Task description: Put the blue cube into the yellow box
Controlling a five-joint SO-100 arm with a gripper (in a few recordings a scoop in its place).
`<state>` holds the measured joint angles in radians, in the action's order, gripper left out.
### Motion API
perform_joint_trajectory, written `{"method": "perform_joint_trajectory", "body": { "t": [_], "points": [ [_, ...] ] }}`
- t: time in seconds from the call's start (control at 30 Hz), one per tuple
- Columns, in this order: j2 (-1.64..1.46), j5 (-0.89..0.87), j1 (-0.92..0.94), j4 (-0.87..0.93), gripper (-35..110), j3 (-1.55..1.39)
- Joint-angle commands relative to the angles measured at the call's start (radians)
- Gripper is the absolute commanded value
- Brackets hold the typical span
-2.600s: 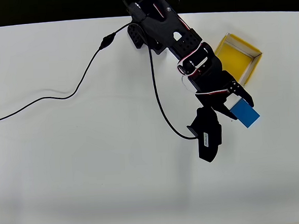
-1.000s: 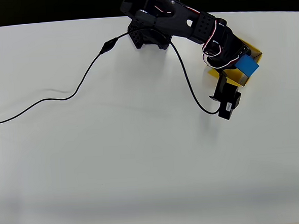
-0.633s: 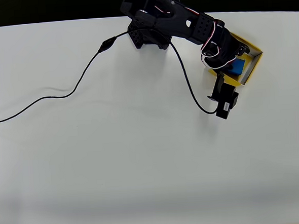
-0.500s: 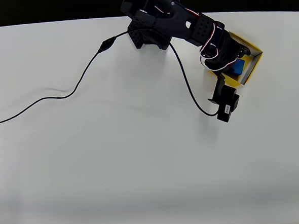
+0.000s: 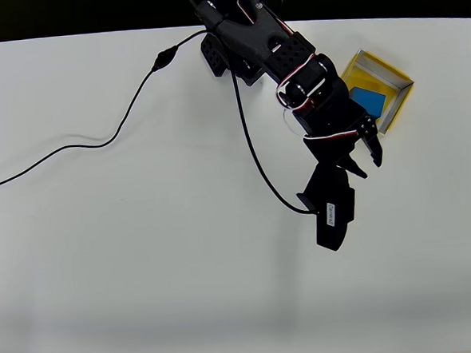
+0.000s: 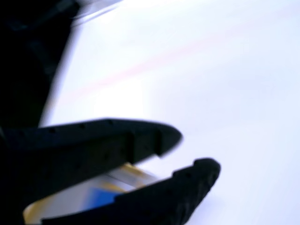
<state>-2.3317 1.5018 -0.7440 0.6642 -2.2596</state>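
The blue cube (image 5: pixel 367 100) lies flat on the floor of the yellow box (image 5: pixel 386 68) at the table's upper right in the overhead view. My gripper (image 5: pixel 365 158) hangs just below and left of the box, apart from it, open with nothing between its fingers. In the blurred wrist view the two black fingers (image 6: pixel 154 136) stand spread. Through the gap of the gripper (image 6: pixel 194 150) I see the blue cube (image 6: pixel 101 197) inside the yellow box (image 6: pixel 129 171), behind the fingers.
A thin black cable (image 5: pixel 97 142) runs from the left edge across the white table to the arm's base (image 5: pixel 228 61). A second cable (image 5: pixel 255 171) loops down to the black wrist camera housing (image 5: pixel 332 214).
The gripper carried the blue cube over the box, let it go there, and swung back down and left, away from the box. The cube now rests in the box.
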Motion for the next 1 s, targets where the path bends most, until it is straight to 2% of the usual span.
{"method": "perform_joint_trajectory", "body": {
  "t": [0.0, 0.2, 0.33, 0.53, 0.6, 0.8, 0.97],
  "points": [
    [-0.138, 0.081, 0.158, -0.144, 4, -0.135],
    [-0.325, 0.16, 0.368, -0.339, 1, -0.476],
    [-0.446, 0.167, 0.443, -0.337, 0, -0.614],
    [-0.712, 0.195, 0.502, -0.239, 0, -0.838],
    [-0.795, 0.204, 0.518, -0.163, 0, -0.885],
    [-0.965, 0.169, 0.535, 0.224, 0, -0.885],
    [-1.012, 0.115, 0.561, 0.494, 0, -0.885]
  ]
}}
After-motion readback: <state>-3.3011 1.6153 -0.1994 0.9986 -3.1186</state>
